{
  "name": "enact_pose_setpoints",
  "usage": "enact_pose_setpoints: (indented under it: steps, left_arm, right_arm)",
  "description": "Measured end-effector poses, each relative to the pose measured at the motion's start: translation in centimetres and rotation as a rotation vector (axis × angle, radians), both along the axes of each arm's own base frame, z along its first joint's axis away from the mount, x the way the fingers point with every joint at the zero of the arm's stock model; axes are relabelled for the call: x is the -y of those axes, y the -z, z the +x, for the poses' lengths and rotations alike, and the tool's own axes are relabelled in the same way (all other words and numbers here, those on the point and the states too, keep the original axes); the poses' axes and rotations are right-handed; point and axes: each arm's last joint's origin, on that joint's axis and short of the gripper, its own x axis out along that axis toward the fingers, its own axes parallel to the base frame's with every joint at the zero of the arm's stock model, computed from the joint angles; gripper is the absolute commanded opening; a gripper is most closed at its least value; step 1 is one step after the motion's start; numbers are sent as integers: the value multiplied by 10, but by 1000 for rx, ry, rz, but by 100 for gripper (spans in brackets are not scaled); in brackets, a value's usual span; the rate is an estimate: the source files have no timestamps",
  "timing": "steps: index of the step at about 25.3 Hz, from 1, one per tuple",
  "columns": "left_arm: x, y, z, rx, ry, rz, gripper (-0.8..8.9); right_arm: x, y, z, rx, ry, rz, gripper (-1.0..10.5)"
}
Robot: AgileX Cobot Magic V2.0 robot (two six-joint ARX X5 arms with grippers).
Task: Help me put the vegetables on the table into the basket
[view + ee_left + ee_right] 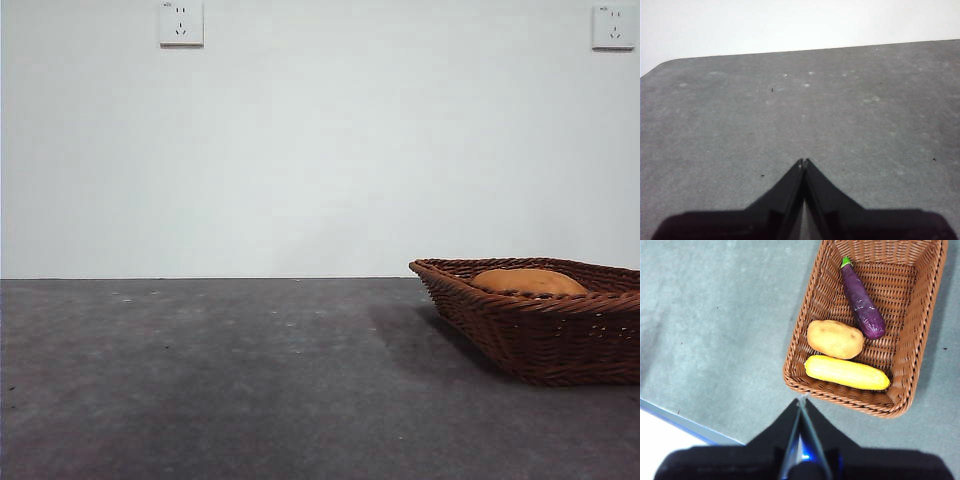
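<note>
The brown wicker basket (540, 330) (815, 300) stands on the dark grey table (200, 380) at the right. Inside it lie the yellow corn cob (846, 372), the orange-brown potato (835, 339) (528, 282) and the dark-purple eggplant (861, 302) with its green stem end. In the front view only the potato's top shows above the rim. My right gripper (802, 401) hangs shut and empty above the table, just outside the basket's near rim. My left gripper (803, 162) is shut over bare table, holding nothing.
Two wall sockets (181, 23) (613, 27) sit high on the white wall behind. The table's edge (685, 422) runs close to the right gripper. The table's rounded far corner (660, 65) shows in the left wrist view.
</note>
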Motion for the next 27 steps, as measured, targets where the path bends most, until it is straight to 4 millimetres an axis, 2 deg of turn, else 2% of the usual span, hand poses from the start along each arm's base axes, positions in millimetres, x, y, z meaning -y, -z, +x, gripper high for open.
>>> enact_pose_setpoints:
  steps: [5, 7, 10, 13, 15, 18, 23, 27]
  left_arm:
    - [0, 0, 0, 0, 0, 0, -4]
    - [0, 0, 0, 0, 0, 0, -4]
    - [0, 0, 0, -2, 0, 0, -4]
    - [0, 0, 0, -2, 0, 0, -4]
    - [0, 0, 0, -2, 0, 0, -4]
    - [0, 0, 0, -2, 0, 0, -4]
    - [0, 0, 0, -2, 0, 0, -4]
    - [0, 0, 0, -2, 0, 0, -4]
  right_arm:
    - [1, 0, -2, 9, 15, -48, 1]
    - [1, -9, -10, 122, 29, -82, 1]
    - [-4, -31, -46, 436, 1, -66, 1]
    - [-7, -32, -84, 684, -1, -84, 1]
    - [-8, -18, -94, 787, 28, -91, 1]
    - [-7, 25, -97, 862, 112, -63, 1]
    - [-5, 78, -88, 871, 180, -27, 1]
    - [-3, 131, -78, 798, 220, -27, 1]
